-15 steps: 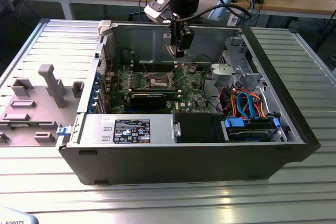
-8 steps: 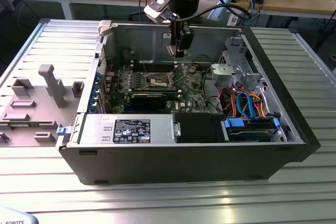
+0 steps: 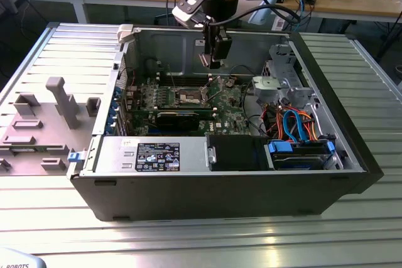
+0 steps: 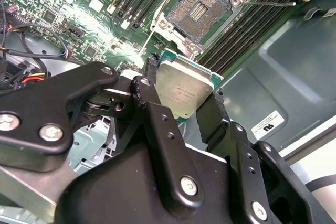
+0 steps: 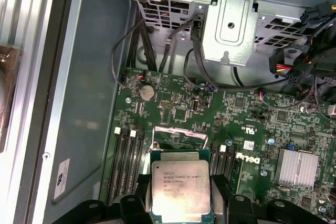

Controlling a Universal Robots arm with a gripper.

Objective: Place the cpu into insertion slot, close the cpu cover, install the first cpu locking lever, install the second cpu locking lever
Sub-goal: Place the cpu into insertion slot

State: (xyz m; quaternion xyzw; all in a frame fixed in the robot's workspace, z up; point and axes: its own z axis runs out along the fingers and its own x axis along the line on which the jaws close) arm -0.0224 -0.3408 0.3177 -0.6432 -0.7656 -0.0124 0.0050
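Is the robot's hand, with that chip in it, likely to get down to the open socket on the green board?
Probably yes. The hand holds the cpu above the insertion slot, whose contacts lie uncovered; the case is open on top and nothing appears to stand between them.

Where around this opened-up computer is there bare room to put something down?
The ribbed table is bare in front of the case and at the exterior view's right. Inside is crowded: circuit board, cables, the hand holding the cpu.
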